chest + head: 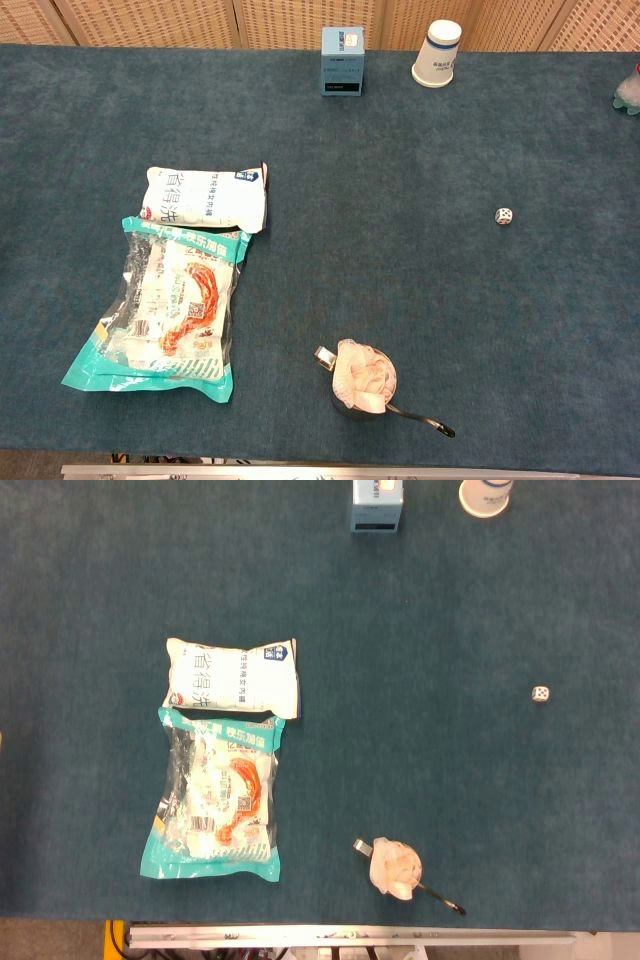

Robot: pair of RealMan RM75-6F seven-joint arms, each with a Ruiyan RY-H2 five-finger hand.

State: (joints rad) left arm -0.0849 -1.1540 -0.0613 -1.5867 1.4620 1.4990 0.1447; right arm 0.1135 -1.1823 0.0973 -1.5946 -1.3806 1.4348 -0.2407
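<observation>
A small metal cup (362,385) heaped with pink stuff stands upright near the table's front edge.

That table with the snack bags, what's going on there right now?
Nothing is being handled: neither robot hand shows in either view. On the blue table a white bag lies touching a teal snack packet. Near the front edge sits a small metal cup with pinkish contents. A die lies to the right; a blue box and paper cup stand at the back.

Even, soft overhead light, faint short shadows, mild glare on the plastic packet (215,805), both views fairly sharp
</observation>
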